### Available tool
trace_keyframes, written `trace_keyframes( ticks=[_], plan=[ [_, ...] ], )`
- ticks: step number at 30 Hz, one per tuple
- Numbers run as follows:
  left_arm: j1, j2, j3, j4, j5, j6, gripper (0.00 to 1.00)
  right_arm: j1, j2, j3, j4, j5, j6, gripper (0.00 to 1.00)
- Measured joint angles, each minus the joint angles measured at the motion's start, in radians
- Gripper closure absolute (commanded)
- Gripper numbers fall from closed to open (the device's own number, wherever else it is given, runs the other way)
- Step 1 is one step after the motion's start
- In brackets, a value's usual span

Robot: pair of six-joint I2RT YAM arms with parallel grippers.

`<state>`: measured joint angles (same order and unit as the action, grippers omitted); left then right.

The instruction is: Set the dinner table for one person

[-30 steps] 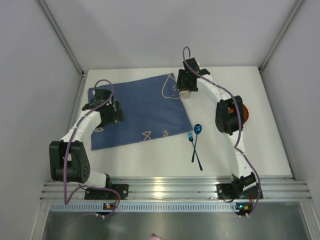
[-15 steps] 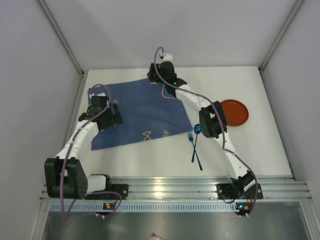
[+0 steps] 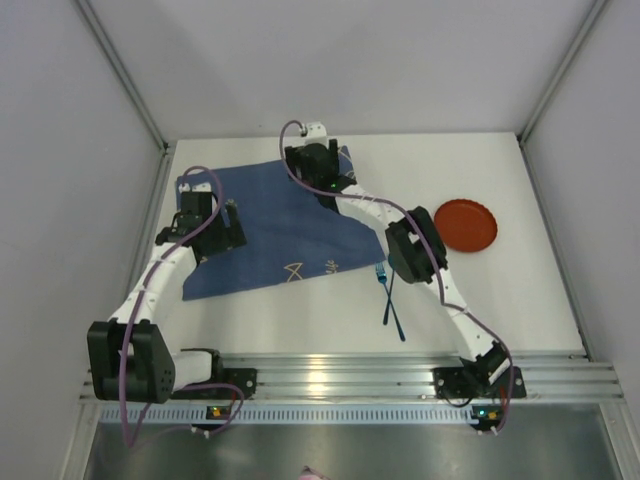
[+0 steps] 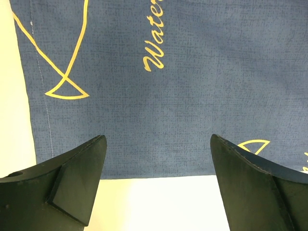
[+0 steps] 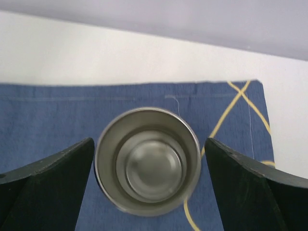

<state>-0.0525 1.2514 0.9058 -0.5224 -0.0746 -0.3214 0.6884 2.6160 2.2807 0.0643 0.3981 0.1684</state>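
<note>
The white counter (image 3: 300, 315) carries everything. Nearest, a blue fork (image 3: 381, 272) lies right of the blue cloth (image 3: 280, 230). The left end effector (image 4: 158, 139) gapes over the cloth's left edge. The right end effector (image 5: 149, 144) straddles, fingers apart, a steel cup (image 5: 147, 161) at its far edge.

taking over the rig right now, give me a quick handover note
Claws: the left claw is open and empty, above the left part of the blue cloth. The right claw is open, one finger on either side of the metal cup.
Done: the cloth is spread on the dinner table. The cup stands upright on the cloth near its far edge.
Left: the red plate, fork and spoon lie on bare table right of the cloth. They probably go onto it next.
</note>
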Motion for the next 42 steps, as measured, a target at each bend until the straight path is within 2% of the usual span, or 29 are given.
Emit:
trace_keyframes(
  ticks=[5, 9, 17, 21, 26, 33, 35, 37, 38, 42],
  plan=[
    [0.000, 0.000, 0.000, 0.004, 0.000, 0.003, 0.06, 0.024, -0.122, -0.222, -0.002, 0.030, -0.010, 0.04],
    [0.000, -0.001, -0.001, 0.008, 0.000, 0.003, 0.06, 0.032, -0.231, -0.364, -0.005, 0.054, -0.002, 0.00],
    [0.000, -0.024, -0.009, 0.015, -0.001, 0.002, 0.05, 0.029, -0.387, -0.385, -0.001, 0.065, -0.003, 0.00],
    [0.000, -0.024, -0.008, 0.014, 0.008, 0.002, 0.05, 0.014, -0.486, -0.386, -0.051, 0.061, 0.019, 0.00],
    [0.000, -0.002, 0.037, -0.003, 0.041, -0.005, 0.05, -0.060, -0.666, -0.446, -0.311, -0.001, 0.165, 0.00],
    [-0.002, 0.051, 0.061, -0.003, 0.090, -0.020, 0.07, -0.205, -0.975, -0.827, -0.731, 0.003, 0.396, 0.00],
    [-0.006, 0.069, 0.061, -0.005, 0.105, -0.021, 0.07, -0.214, -1.028, -0.947, -0.810, -0.016, 0.430, 0.03],
    [-0.015, 0.080, 0.061, -0.006, 0.113, -0.025, 0.07, -0.214, -1.052, -1.052, -0.870, -0.062, 0.446, 0.14],
    [-0.021, 0.082, 0.061, -0.006, 0.117, -0.026, 0.08, -0.213, -1.055, -1.097, -0.889, -0.092, 0.448, 0.16],
    [-0.052, 0.081, 0.060, -0.006, 0.132, -0.044, 0.09, -0.207, -1.041, -1.180, -0.931, -0.168, 0.454, 0.32]
  ],
)
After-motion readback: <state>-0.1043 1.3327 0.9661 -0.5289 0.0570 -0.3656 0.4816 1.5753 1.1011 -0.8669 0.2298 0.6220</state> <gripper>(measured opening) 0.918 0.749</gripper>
